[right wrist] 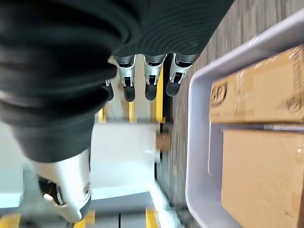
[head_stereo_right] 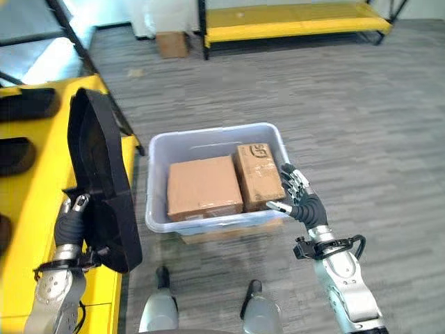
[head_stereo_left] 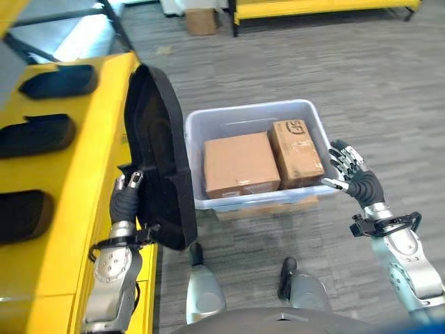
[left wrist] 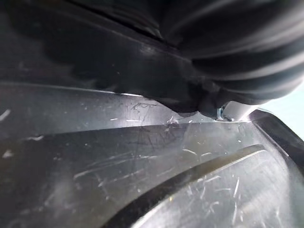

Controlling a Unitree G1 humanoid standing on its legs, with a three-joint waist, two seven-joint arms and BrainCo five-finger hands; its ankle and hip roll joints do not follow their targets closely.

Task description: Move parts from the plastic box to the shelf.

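The long black moulded plastic part [head_stereo_left: 158, 149] stands on end over the yellow shelf's [head_stereo_left: 76, 202] edge at nine o'clock, its long axis running twelve-to-six. The left hand [head_stereo_left: 127, 197] grips its left edge. The right hand [head_stereo_left: 353, 174], fingers spread wide, hovers at three o'clock beside the translucent plastic box [head_stereo_left: 259, 120] holding two brown cardboard cartons [head_stereo_left: 240, 163].

The plastic box [head_stereo_left: 201, 129] stood on a cardboard box to the right of the shelf [head_stereo_left: 83, 181]. Two cartons lay side by side in it, the larger carton [head_stereo_left: 240, 165] left, the smaller carton [head_stereo_left: 295, 153] against its right wall. A part [head_stereo_left: 160, 160] stood upright at the shelf's right edge
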